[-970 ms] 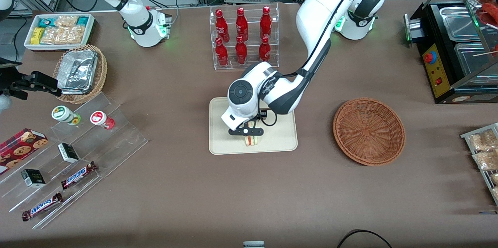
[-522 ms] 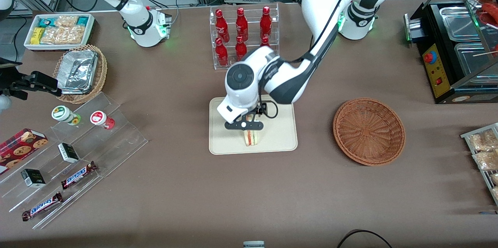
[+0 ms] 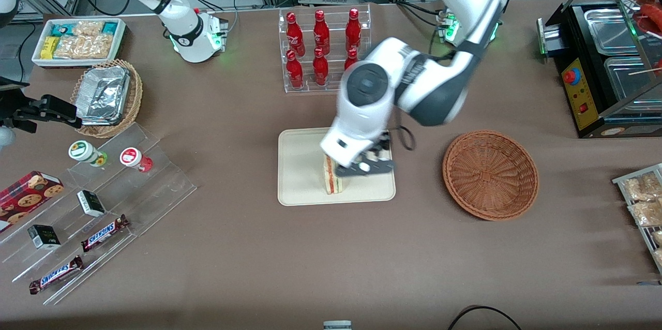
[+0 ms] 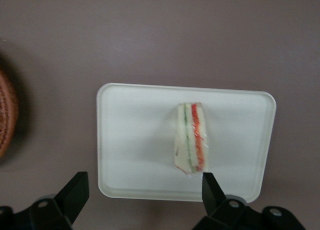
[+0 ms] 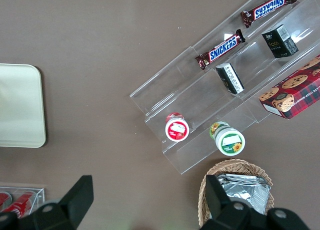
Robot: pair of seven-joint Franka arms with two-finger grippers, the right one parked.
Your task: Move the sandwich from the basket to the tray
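Note:
The sandwich (image 3: pixel 331 181) stands on its edge on the cream tray (image 3: pixel 300 164), near the tray's front rim, with its red and green filling stripes facing up. My gripper (image 3: pixel 364 167) hovers above the tray, just beside the sandwich toward the working arm's end, and it is open and holds nothing. In the left wrist view the sandwich (image 4: pixel 190 137) lies free on the tray (image 4: pixel 135 140), well apart from both black fingertips (image 4: pixel 76 187) of my gripper (image 4: pixel 142 192). The reddish-brown basket (image 3: pixel 490 175) sits empty beside the tray, and its rim (image 4: pixel 6 115) shows in the wrist view.
A clear rack of red bottles (image 3: pixel 323 48) stands farther from the camera than the tray. Toward the parked arm's end are an acrylic step stand with snacks (image 3: pixel 103 200), a tan basket of foil containers (image 3: pixel 106 97) and a white snack bin (image 3: pixel 77 40). A black food warmer (image 3: pixel 610 61) stands at the working arm's end.
My gripper has let go of the sandwich, risen off it and swung toward the basket. The sandwich stays standing on the tray.

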